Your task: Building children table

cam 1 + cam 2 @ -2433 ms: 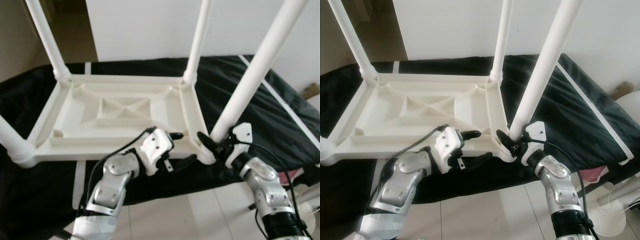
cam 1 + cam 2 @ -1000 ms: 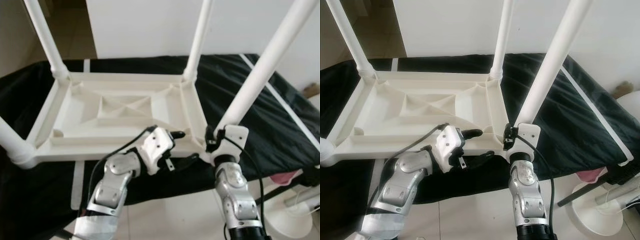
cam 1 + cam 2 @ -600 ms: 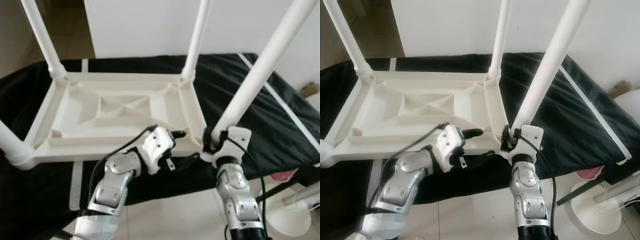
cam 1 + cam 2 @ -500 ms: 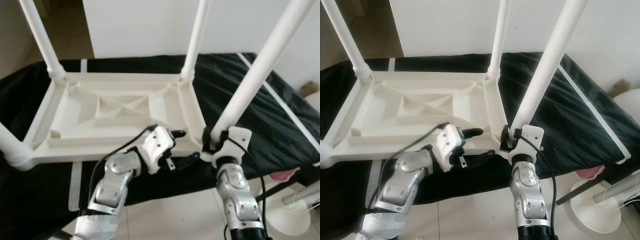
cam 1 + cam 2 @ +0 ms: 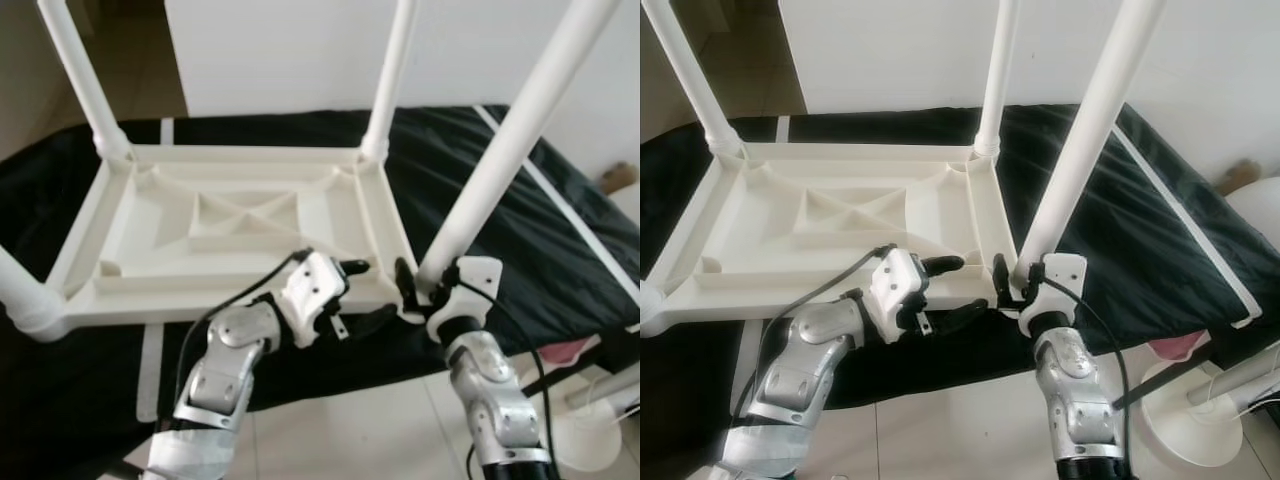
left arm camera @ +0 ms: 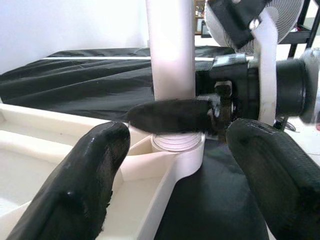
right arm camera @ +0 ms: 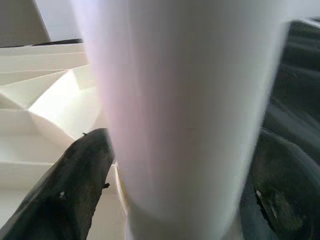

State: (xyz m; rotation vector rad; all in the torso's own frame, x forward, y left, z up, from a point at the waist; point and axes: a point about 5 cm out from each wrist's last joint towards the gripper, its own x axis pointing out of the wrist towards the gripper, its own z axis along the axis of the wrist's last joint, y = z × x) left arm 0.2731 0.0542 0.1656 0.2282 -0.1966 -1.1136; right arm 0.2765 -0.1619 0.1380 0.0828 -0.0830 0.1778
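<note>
A white plastic children's table (image 5: 205, 285) lies upside down on a black cloth, its legs pointing up. My right gripper (image 5: 418, 288) is shut on the base of the near right leg (image 5: 500, 165), just above its socket. In the right wrist view the leg (image 7: 185, 100) stands between the two black fingers (image 7: 80, 185). My left gripper (image 5: 377, 290) is open at the table's near rim, one finger above the rim and one below it, just left of that leg. In the left wrist view the leg (image 6: 170, 50) and the right gripper's finger (image 6: 170, 115) sit between the spread fingertips (image 6: 85, 185).
The black cloth (image 5: 520, 250) covers a low platform that ends just beyond my arms; tiled floor lies below. A white round stand base (image 5: 1200, 420) and a pink object (image 5: 1175, 347) sit on the floor at the right. A white wall stands behind.
My right forearm has swung in to the left, then slightly back out, while its gripper stays at the leg base. The left gripper holds its place.
</note>
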